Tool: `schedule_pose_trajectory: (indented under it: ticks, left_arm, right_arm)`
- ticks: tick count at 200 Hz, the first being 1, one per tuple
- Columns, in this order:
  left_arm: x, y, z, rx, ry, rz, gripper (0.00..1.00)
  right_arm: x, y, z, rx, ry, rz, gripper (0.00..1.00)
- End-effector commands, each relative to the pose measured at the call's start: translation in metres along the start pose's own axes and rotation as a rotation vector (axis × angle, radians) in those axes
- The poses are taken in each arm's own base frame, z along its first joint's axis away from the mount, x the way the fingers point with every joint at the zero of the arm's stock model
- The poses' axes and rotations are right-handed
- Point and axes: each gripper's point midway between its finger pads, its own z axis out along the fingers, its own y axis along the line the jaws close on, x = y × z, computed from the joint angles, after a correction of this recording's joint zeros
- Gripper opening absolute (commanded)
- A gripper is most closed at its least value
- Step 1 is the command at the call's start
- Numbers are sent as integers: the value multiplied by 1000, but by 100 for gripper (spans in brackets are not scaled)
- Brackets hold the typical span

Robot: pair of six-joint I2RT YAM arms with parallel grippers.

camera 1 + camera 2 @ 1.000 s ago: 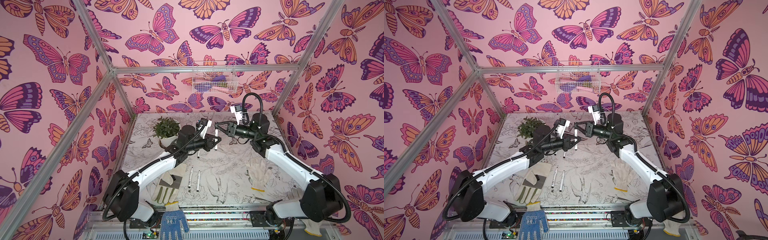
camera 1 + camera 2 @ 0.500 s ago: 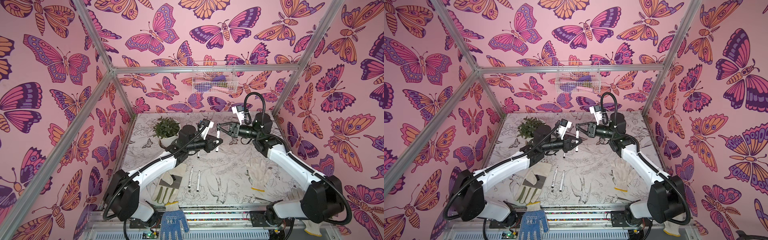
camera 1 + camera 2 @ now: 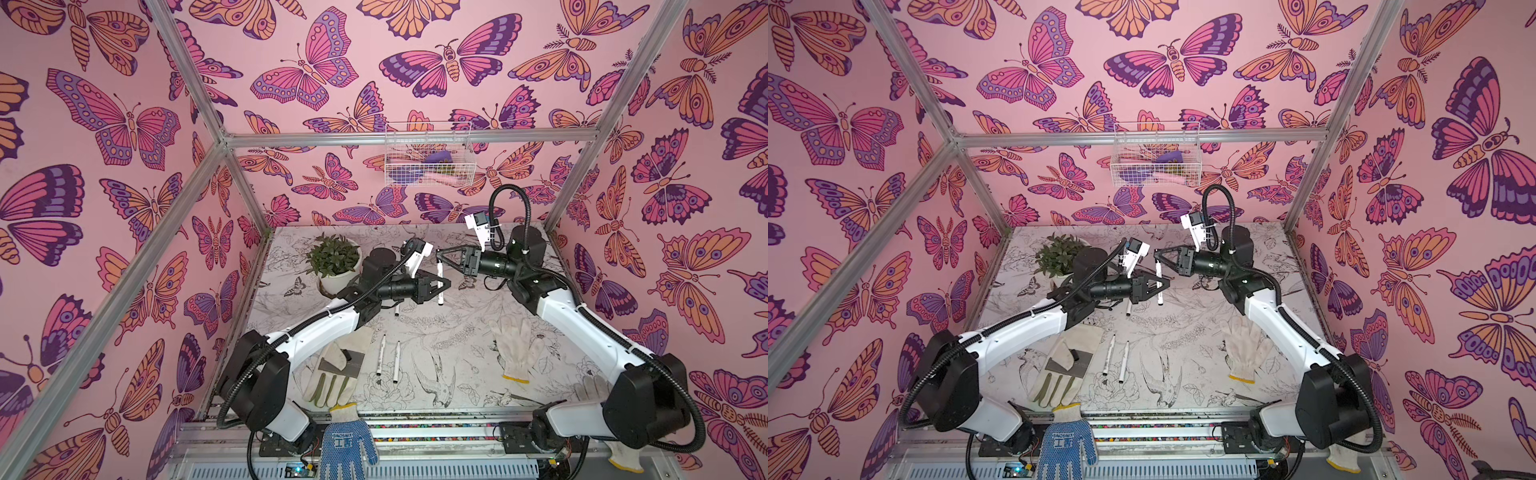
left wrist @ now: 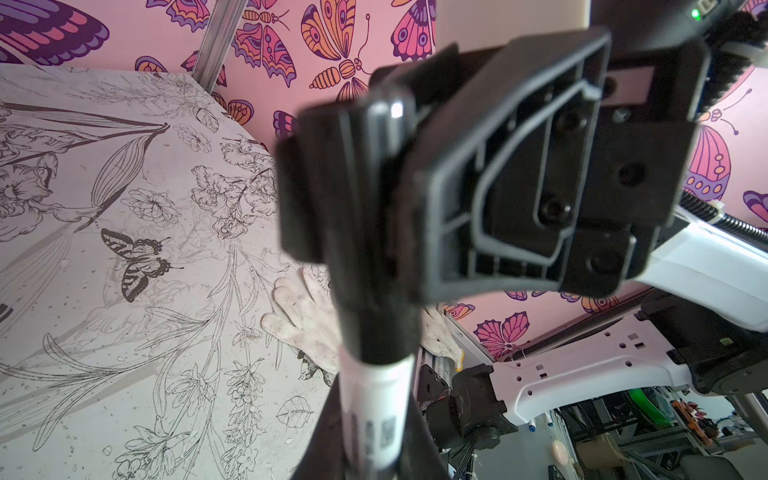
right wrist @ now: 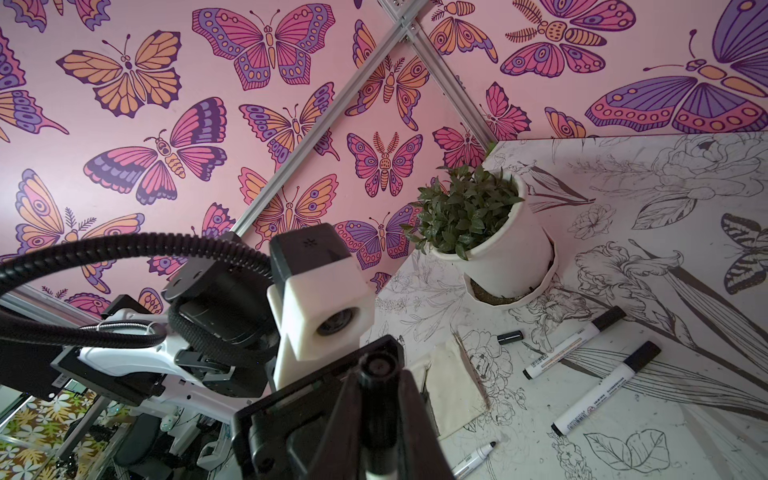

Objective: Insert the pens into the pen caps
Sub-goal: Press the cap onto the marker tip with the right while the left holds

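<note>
two capped pens (image 3: pixel 380 355) lie on the worktop (image 3: pixel 457 324) just front-right of the plant (image 3: pixel 334 259). just right of the plant, above the worktop, the left end effector (image 3: pixel 441 286) grips a pen (image 3: pixel 439 275) upright; the right end effector (image 3: pixel 438 254) pinches the black cap (image 4: pixel 378 324) on its top end.

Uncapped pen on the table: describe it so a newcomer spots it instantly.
Find the potted plant at the table's back left corner. Just in front of it, toward the middle, a pen pokes out from under the left arm's wrist. Unlike that capped pen, the two pens lying side by side near the front edge are uncapped.
</note>
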Motion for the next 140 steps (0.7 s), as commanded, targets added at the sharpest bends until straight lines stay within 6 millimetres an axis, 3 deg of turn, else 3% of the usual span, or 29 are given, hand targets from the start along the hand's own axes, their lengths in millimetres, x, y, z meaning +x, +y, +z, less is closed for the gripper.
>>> schedule_pose_trajectory:
  ticks: [1,33,63,140]
  left_arm:
    - [-17,55,-18,-194,-111,-86,0]
    - [-18,62,-27,-219,-120,-97,0]
    - [-17,63,-24,-215,-103,-104,0]
    - [-14,55,-6,-184,-35,-63,0]
  right_arm:
    - [25,69,-15,-228,153,-41,0]
    - [19,70,-25,-219,131,-43,0]
    - [23,74,-28,-236,142,-44,0]
    - [55,67,-15,-230,245,-13,0]
